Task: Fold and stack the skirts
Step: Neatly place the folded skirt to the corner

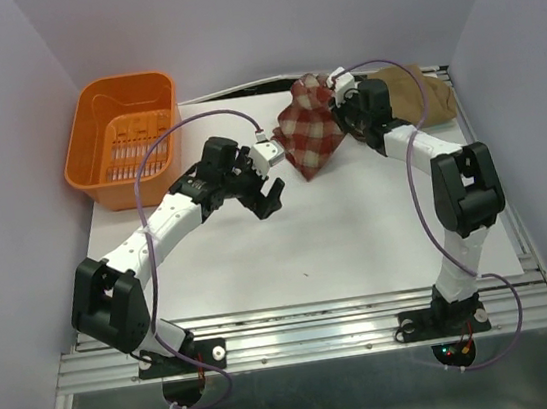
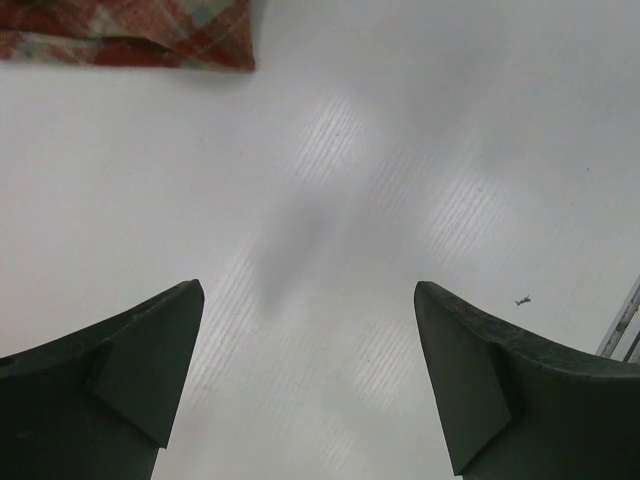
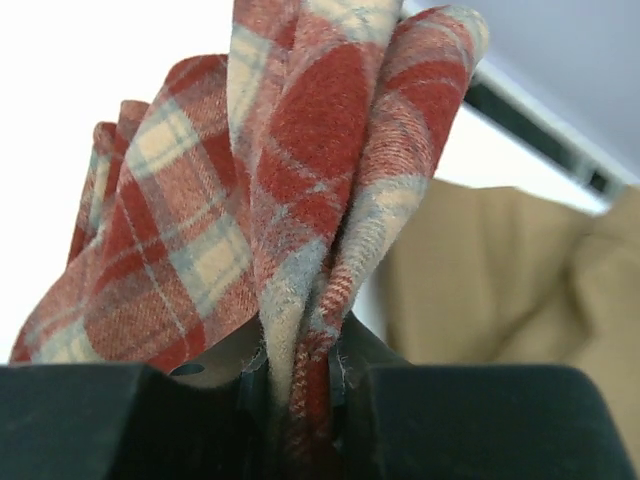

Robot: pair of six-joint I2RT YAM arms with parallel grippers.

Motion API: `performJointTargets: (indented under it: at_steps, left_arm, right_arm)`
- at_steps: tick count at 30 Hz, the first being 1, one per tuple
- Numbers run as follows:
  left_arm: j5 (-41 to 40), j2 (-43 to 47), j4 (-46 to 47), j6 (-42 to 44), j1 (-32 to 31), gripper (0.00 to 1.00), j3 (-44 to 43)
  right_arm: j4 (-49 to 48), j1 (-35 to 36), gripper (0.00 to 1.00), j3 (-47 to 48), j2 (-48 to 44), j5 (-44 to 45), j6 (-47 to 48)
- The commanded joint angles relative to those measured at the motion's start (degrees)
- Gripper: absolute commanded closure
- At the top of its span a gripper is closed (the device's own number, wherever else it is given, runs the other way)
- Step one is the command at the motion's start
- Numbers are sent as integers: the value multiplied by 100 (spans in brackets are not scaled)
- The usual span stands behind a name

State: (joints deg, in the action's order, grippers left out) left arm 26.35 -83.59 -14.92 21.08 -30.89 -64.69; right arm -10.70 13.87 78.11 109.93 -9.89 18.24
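Plaid skirt [image 1: 307, 139] bunched at far centre of table [image 1: 359, 244], basket [image 1: 123, 133] far left, left gripper [image 1: 271, 197] spread wide over table just near-left of plaid, right gripper [image 3: 300, 400] clamped on plaid's right edge, folds pinched between jaws, tan skirt [image 1: 425, 94] just beyond, far right.

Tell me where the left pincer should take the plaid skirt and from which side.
Grip the plaid skirt at its free near corner, coming from the left: the right pincer is shut on its bunched far end, and the open left pincer hovers beside that corner.
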Motion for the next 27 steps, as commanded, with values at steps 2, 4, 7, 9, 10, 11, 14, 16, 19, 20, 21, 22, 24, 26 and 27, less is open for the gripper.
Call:
performJointTargets:
  at_steps: [2, 4, 7, 9, 10, 11, 14, 16, 19, 20, 21, 22, 24, 26, 27]
  left_arm:
    - [204, 89, 77, -25, -13, 2, -62]
    - [204, 54, 85, -16, -4, 1, -79]
    - [213, -8, 94, -34, -4, 1, -97]
    - [213, -25, 85, -34, -4, 1, -114]
    - [213, -34, 85, -34, -4, 2, -114]
    - [204, -34, 77, -43, -4, 2, -114]
    - [213, -43, 68, -34, -4, 2, -123]
    - [230, -69, 77, -43, -4, 1, -123]
    - [248, -105, 85, -51, -4, 1, -123]
    - [257, -122, 77, -51, -4, 1, -149]
    - [257, -140, 68, -51, -4, 1, -158]
    - [257, -149, 68, -51, -4, 2, -184]
    - [266, -201, 59, -51, -4, 1, -228]
    - [283, -228, 24, -43, -4, 2, -281]
    - [292, -263, 15, -43, -13, 1, -316]
  right_arm:
    - [-424, -393, 99, 678, -7, -101, 812]
    - [-424, -472, 99, 785, 20, -136, 856]
    - [-433, -621, 99, 996, 72, -162, 918]
    - [-424, -700, 99, 1101, 116, -189, 944]
    - [-424, -771, 99, 1189, 143, -232, 1014]
    - [-433, -832, 99, 1224, 151, -250, 1058]
    - [-424, -903, 99, 1373, 186, -303, 1094]
    - [-433, -1026, 99, 1479, 187, -382, 1120]
    - [-424, -1079, 99, 1611, 204, -400, 1094]
    - [-424, -1131, 99, 1646, 204, -408, 1077]
    - [-416, -1184, 99, 1725, 222, -417, 1059]
    - [-424, -1237, 99, 1769, 231, -417, 981]
    - [-389, -1290, 99, 1944, 274, -409, 866]
    - [-310, -1360, 99, 2094, 301, -435, 656]
    - [-232, -1421, 99, 2225, 345, -426, 515]
